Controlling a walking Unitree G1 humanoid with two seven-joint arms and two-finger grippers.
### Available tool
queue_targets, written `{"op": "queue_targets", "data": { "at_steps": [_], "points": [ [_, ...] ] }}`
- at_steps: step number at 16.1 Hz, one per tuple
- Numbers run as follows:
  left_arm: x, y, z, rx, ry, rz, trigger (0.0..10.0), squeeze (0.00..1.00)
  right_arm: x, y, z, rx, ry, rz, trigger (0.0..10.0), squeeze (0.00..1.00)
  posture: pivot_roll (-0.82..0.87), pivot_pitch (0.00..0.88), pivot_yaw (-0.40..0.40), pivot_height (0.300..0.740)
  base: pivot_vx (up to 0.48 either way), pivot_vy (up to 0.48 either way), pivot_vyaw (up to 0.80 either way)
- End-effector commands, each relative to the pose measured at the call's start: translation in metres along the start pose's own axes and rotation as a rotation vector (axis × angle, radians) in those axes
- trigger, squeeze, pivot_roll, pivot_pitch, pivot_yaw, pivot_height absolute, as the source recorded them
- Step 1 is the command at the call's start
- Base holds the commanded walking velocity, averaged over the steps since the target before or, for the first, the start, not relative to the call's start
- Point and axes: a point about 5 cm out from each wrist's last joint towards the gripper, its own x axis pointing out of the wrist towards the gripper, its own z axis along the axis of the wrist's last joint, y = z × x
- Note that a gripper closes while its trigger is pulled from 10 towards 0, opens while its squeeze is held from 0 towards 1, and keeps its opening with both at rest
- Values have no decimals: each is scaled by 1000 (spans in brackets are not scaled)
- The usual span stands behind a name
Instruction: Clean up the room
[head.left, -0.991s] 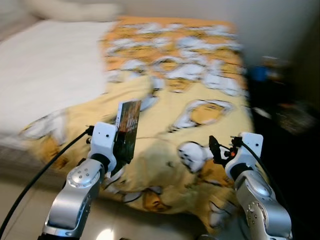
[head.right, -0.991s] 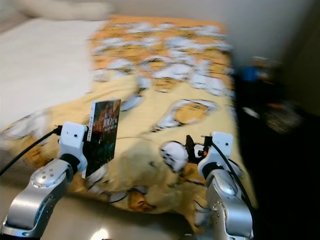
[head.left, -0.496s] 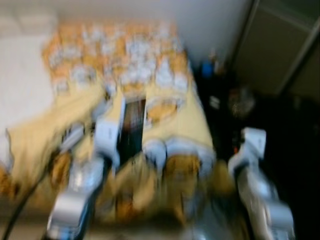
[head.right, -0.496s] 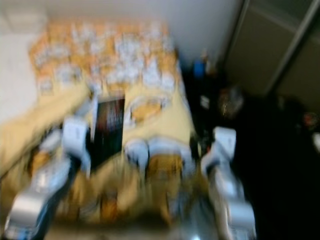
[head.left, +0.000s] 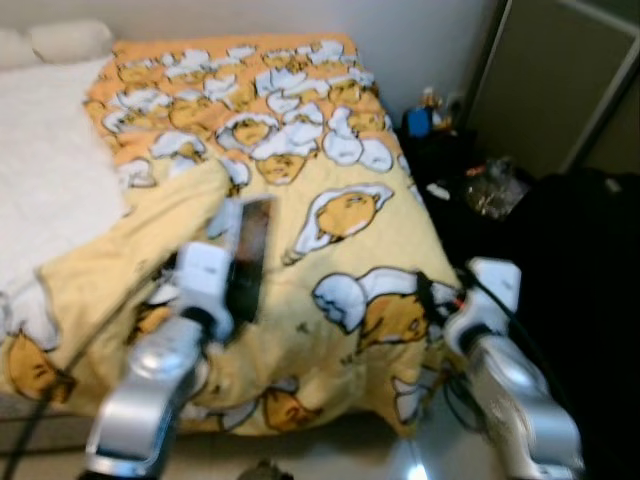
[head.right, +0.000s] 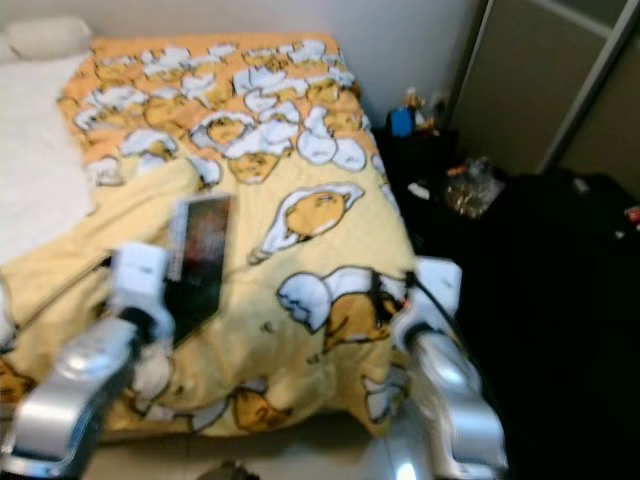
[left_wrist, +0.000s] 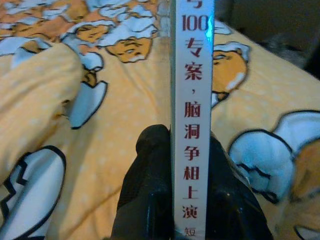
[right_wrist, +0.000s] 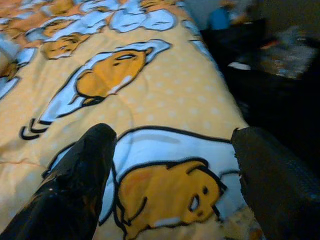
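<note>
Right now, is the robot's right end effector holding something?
No, the right end effector has its two black fingers spread wide apart with just the yellow blanket showing between them.

Soft, even indoor light on the bed; the floor beside its right edge lies in deep shade. Head views are slightly blurred. A glare spot shines on the floor.

One book, one yellow blanket, two pillows.
</note>
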Motion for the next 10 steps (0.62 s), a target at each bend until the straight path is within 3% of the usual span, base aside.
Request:
{"op": "queue_targets", "data": {
  "at_steps": [1,6,10],
  "points": [
    [-3,8,11,18,-45,24,10000,0,1,6,4,-6,-17,12,10000,0,-51,0,29,740,0,412,0],
    [-3,12,11,14,-41,39,10000,0,0,3,6,-68,-30,-7,10000,0,-44,0,31,740,0,410,0],
    [-4,8,8,8,-33,24,10000,0,3,7,10,-55,-37,12,10000,0,-35,0,17,740,0,411,0]
  ]
}}
